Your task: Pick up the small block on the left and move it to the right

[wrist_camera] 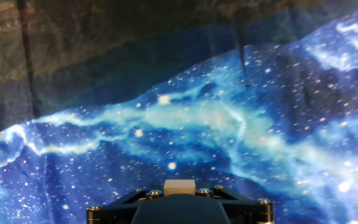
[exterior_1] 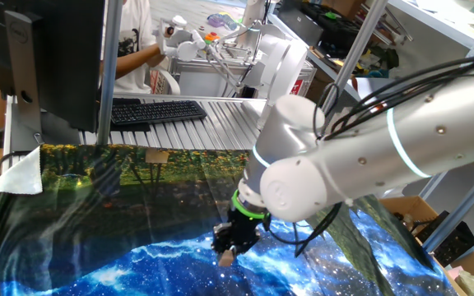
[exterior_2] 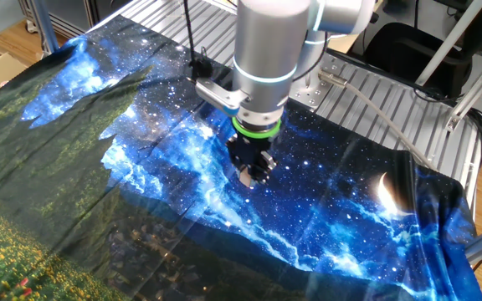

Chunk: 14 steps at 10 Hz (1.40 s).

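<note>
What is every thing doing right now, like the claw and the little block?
Black two-finger claw: shut on the block, raised above the cloth.
Tiny light-tan wooden cube: gripped between the claw's fingers, off the table.
Blue starry galaxy-print cloth: spread flat over the table, slightly creased.

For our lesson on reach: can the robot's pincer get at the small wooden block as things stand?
Yes, it seems so: the pincer already appears to hold the small block between its tips, lifted above the starry cloth, with nothing in the way.
</note>
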Each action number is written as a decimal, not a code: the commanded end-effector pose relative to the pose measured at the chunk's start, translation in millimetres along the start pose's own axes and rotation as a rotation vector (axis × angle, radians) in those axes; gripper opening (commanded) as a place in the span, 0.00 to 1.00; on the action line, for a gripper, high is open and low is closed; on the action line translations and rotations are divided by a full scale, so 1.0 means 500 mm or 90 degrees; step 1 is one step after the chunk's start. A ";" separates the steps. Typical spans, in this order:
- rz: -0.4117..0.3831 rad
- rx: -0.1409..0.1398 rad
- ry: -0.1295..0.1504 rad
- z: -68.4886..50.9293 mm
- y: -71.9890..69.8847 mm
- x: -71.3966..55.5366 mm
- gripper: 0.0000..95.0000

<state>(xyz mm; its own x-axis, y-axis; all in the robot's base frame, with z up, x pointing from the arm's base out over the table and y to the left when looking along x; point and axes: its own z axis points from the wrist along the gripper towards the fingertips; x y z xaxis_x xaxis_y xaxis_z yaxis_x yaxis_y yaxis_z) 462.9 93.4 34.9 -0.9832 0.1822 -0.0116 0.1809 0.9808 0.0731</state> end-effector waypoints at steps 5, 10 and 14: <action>-0.002 -0.001 -0.001 0.027 0.007 -0.007 0.00; -0.012 0.000 -0.003 0.041 0.008 -0.010 0.00; -0.021 0.000 -0.003 0.059 0.008 -0.014 0.00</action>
<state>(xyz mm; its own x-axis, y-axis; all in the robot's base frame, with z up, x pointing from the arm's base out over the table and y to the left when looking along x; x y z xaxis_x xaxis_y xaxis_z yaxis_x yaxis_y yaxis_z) 470.8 98.3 5.3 -0.9886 0.1496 -0.0187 0.1479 0.9863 0.0729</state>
